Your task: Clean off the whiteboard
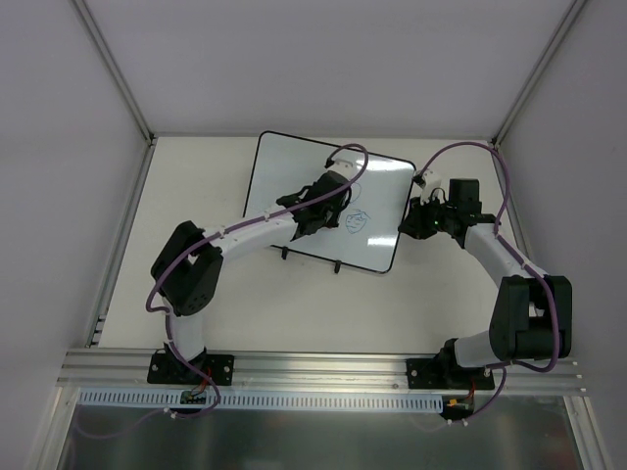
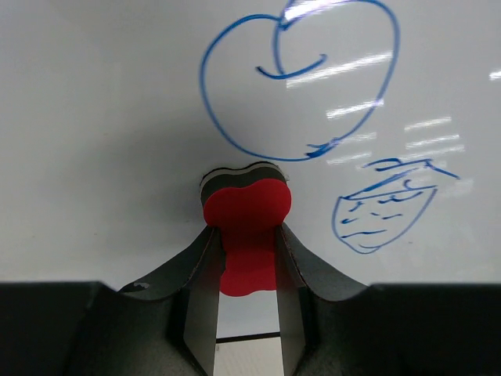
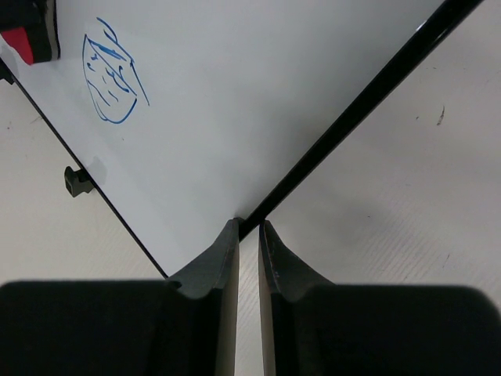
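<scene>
1. The whiteboard (image 1: 294, 186) lies on the surface (image 1: 294, 304) at upper centre of the overhead view. It sits askew, with its long axis running left to right and dipping slightly to the right.
2. Two blue marks sit on its right half: an apple outline (image 2: 297, 86) and a smaller scribbled doodle (image 2: 381, 207).
3. A red eraser (image 2: 246, 207) sits just below the apple's lowest curve in the left wrist view and appears to rest against the board. Its long axis points straight up-frame at the apple, and the smaller doodle lies to its right.
4. The left jaws are closed on the eraser's lower end, one finger on each side.
5. The right jaws are drawn to a narrow slit on the board's black frame (image 3: 352, 125) near a corner (apparently steadying it).
6. The left arm (image 1: 245, 230) is the one over the ink. Its next stroke probably runs up-frame into the apple and then right.
</scene>
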Robot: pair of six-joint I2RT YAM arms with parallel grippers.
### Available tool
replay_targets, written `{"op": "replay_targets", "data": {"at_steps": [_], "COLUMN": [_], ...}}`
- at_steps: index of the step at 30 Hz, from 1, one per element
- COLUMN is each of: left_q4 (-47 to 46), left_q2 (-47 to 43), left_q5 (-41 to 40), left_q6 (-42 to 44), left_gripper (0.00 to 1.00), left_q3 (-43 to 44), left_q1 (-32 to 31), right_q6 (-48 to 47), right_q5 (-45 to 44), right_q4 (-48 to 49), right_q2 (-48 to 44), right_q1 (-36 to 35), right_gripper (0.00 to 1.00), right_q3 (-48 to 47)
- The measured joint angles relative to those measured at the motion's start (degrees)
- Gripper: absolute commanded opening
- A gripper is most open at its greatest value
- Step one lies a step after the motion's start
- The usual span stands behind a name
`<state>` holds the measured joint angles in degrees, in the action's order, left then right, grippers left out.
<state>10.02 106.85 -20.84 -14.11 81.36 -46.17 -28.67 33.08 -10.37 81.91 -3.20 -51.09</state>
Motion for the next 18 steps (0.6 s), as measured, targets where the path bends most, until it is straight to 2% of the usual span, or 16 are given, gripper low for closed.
{"op": "replay_targets", "data": {"at_steps": [5,18], "left_q4": [0.0,1.3], "left_q2": [1.9,6.4], "left_q5": [0.7,0.7], "left_q6": [0.1,4.0], "left_gripper": [0.0,0.0], "left_q3": [2.6,12.2], "left_q1": [-1.9,-1.0], "right_q6": [0.0,0.0], "right_q5": [-0.3,-0.9], "right_q4": [0.0,0.2], "right_q2": [0.0,0.0], "right_q1": [-0.1,-0.4], "right_gripper": [0.08,0.08], "right_q3": [0.0,0.0]}}
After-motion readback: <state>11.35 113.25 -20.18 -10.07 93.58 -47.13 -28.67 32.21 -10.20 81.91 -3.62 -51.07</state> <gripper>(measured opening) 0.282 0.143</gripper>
